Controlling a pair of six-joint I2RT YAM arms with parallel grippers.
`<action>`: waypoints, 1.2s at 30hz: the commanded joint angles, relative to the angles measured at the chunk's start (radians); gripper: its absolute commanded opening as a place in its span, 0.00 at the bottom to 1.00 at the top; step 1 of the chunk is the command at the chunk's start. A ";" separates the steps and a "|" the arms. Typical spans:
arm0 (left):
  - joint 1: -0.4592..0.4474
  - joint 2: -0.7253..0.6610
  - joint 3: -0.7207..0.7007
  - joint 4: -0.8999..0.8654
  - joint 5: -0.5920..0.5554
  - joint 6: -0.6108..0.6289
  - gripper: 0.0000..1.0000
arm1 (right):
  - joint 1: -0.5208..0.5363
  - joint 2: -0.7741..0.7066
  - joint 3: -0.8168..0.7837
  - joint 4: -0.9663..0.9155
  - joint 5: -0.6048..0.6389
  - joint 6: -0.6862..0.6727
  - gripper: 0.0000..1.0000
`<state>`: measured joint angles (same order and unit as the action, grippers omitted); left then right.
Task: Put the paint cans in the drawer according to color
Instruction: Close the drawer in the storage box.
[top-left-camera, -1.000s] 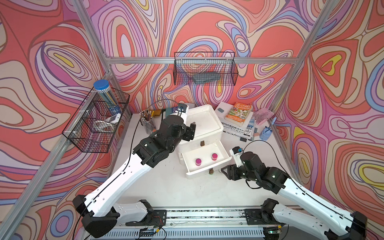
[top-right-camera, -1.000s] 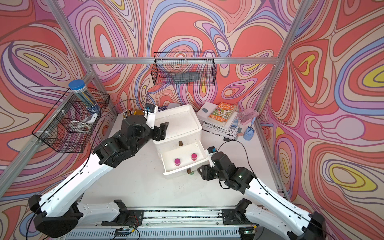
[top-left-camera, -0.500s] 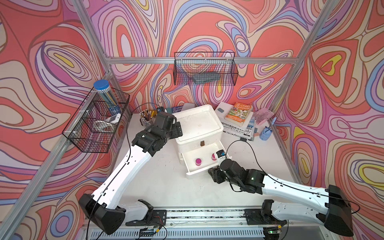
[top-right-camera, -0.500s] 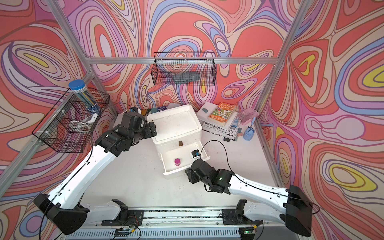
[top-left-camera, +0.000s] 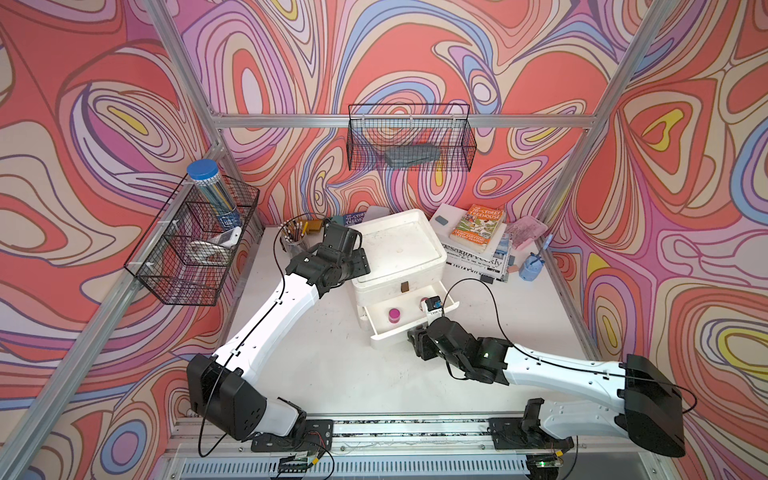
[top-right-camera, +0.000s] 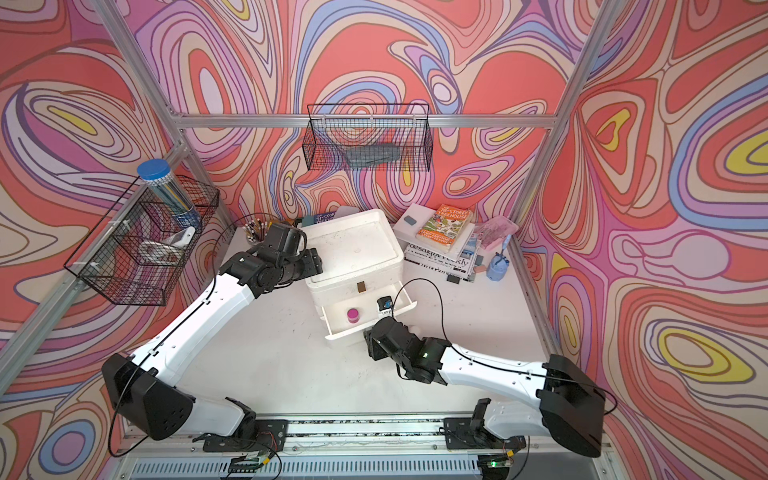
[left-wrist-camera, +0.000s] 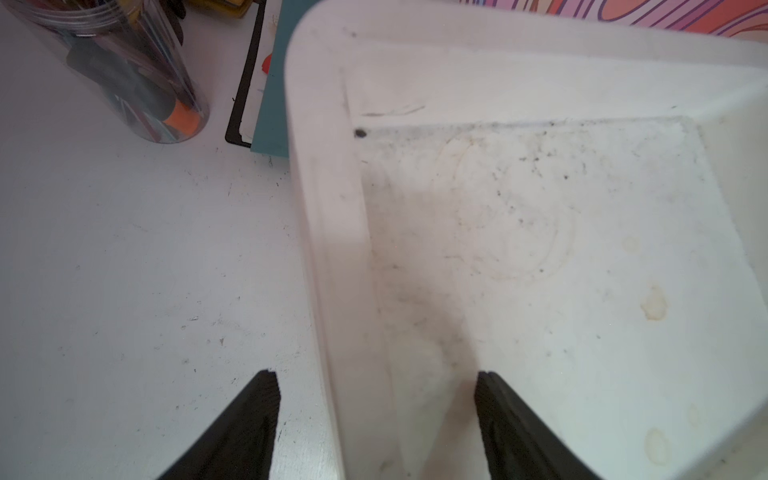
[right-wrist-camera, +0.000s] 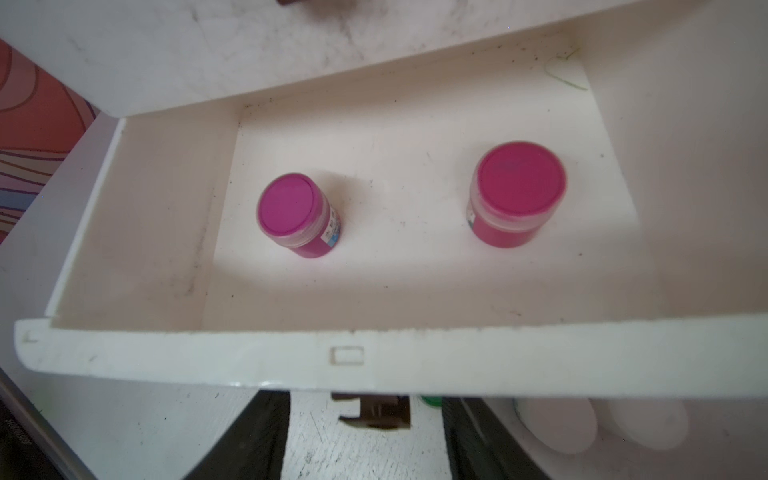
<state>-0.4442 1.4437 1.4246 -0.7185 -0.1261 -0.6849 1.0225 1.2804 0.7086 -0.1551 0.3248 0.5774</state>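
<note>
Magenta paint can (right-wrist-camera: 291, 212) & 2nd magenta can (right-wrist-camera: 519, 187) stand apart in pulled-out drawer (right-wrist-camera: 166, 357). R gripper (right-wrist-camera: 365, 415) released, fingers either side of brown knob (right-wrist-camera: 374, 413). L gripper (left-wrist-camera: 374, 374) released, straddling cabinet rim (left-wrist-camera: 328, 249).

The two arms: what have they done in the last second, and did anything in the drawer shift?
The right gripper slid to its left along the open drawer's front, from the corner to the brown handle, jaws open around it. The left gripper came down to the cabinet's left rim. Nothing grabbed or released. Drawer slid in a little, both magenta cans with it.
</note>
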 joint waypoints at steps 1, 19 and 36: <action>0.004 0.029 -0.014 -0.011 0.028 -0.011 0.62 | -0.001 0.040 0.035 0.153 0.036 -0.010 0.62; 0.003 0.017 -0.104 0.014 0.054 -0.035 0.46 | -0.006 0.248 0.126 0.431 0.049 -0.047 0.62; -0.004 -0.023 -0.167 0.070 0.124 -0.157 0.36 | -0.048 0.393 0.201 0.597 0.024 -0.056 0.63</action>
<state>-0.4198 1.3930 1.3060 -0.5449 -0.1371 -0.8131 0.9897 1.6447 0.8791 0.3801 0.3584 0.5350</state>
